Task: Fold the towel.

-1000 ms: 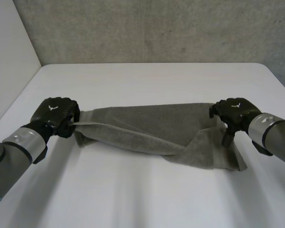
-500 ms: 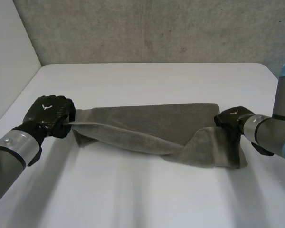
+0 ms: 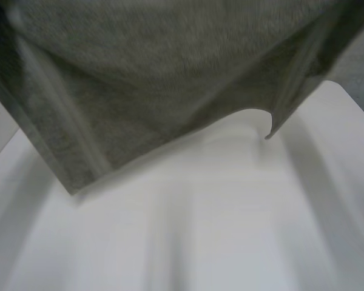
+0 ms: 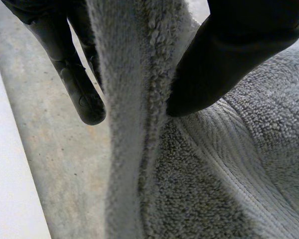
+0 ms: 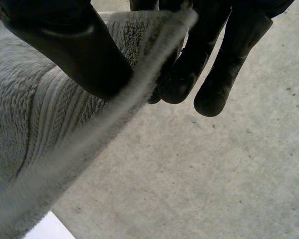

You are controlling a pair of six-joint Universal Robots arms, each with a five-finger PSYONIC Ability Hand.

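While left hand [image 4: 229, 59] and right hand [image 5: 74, 50] pinch its edges, the towel [image 3: 170, 73] hangs limp (soft, light), lowest at 7 o'clock. Judged: the edges grip best.

The towel [image 3: 170, 73] was plain grey, its looped pile crossed near the hem by a ribbed band of finer stripes. The left hand [image 4: 249, 45] and the right hand [image 5: 70, 45] were black. The table [image 3: 218, 230] was white, and the concrete wall [image 5: 214, 174] was mottled grey with dark specks.
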